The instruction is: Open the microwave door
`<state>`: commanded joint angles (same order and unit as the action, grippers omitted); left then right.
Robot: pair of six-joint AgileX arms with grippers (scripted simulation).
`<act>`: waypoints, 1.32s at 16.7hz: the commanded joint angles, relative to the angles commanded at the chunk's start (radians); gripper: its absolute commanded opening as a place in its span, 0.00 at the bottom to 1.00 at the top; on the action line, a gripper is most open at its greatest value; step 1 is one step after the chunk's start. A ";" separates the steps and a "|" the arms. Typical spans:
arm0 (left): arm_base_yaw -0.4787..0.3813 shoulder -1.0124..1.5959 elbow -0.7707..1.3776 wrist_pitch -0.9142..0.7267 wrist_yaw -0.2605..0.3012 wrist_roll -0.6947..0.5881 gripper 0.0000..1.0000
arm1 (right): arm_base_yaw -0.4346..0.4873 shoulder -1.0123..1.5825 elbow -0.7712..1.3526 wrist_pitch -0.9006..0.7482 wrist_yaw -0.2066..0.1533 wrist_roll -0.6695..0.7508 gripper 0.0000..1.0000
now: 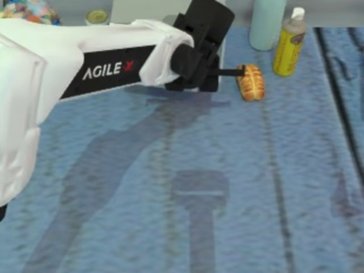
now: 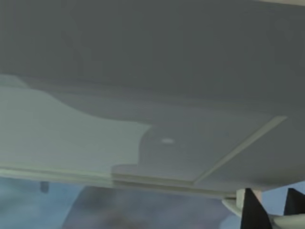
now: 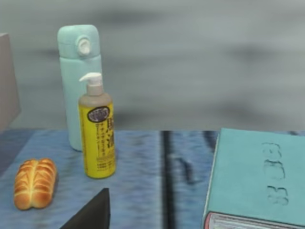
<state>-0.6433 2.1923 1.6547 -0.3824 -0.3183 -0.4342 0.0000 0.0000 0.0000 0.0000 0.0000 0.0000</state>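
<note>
Silver-grey microwave (image 1: 142, 11) sits at the far edge of the table (image 1: 239, 187), left of centre in the top view, mostly hidden under the left arm (image 1: 85, 68); only a pale strip of its top shows, cut off by the frame. Left gripper (image 1: 230, 72) reaches out in front of it; one thin dark finger pokes toward the bread roll (image 1: 251, 82), tip touching or just beside it, cannot tell which. Claw spread cannot be told from any view. Left wrist view is filled by a close grey-and-pale surface of the microwave door (image 2: 152, 119); its edges are hard to make out and whether it is ajar is unclear. Yellow pump bottle (image 1: 289, 48) and pale teal flask (image 1: 266, 23) stand right of the roll, flask top cut off. Right gripper is out of the top view; only a dark wedge shows in its wrist view, beside a teal book (image 3: 257, 176).
</note>
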 joint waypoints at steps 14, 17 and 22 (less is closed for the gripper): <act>0.000 -0.020 -0.034 0.021 0.021 0.023 0.00 | 0.000 0.000 0.000 0.000 0.000 0.000 1.00; 0.007 -0.043 -0.069 0.045 0.038 0.051 0.00 | 0.000 0.000 0.000 0.000 0.000 0.000 1.00; 0.008 -0.044 -0.075 0.046 0.040 0.054 0.00 | 0.000 0.000 0.000 0.000 0.000 0.000 1.00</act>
<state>-0.6353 2.1479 1.5800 -0.3363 -0.2788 -0.3798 0.0000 0.0000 0.0000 0.0000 0.0000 0.0000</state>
